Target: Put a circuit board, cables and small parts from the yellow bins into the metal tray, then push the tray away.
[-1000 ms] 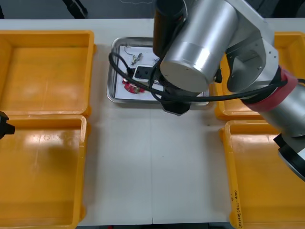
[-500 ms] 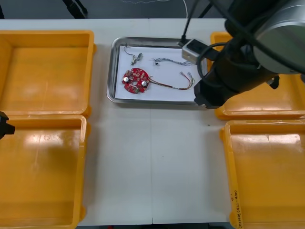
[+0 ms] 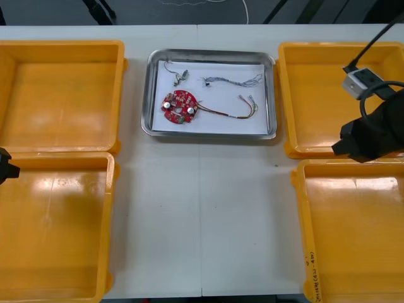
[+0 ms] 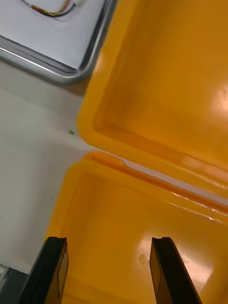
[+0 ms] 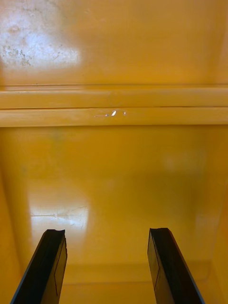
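The metal tray (image 3: 271, 95), white inside, lies at the table's far middle. In it are a round red circuit board (image 3: 178, 105), a red and yellow cable (image 3: 237, 112), a thin twisted cable (image 3: 232, 80) and a small metal part (image 3: 180, 77). My right arm (image 3: 372, 134) hangs over the seam between the two right yellow bins. Its gripper (image 4: 110, 270) is open and empty above the near right bin (image 4: 142, 223), with the tray's corner (image 4: 57, 71) farther off. My left gripper (image 5: 108, 270) is open and empty over a yellow bin's floor (image 5: 114, 190).
Two empty yellow bins (image 3: 63, 95) (image 3: 57, 233) stand on the left, where the left arm (image 3: 5, 165) is parked at the edge. The far right bin (image 3: 315, 95) and near right bin (image 3: 353, 246) are empty. Bare table (image 3: 202, 208) lies between the bins.
My right arm has swung from over the tray out to the right bins, uncovering the tray and its contents. The left arm has stayed put.
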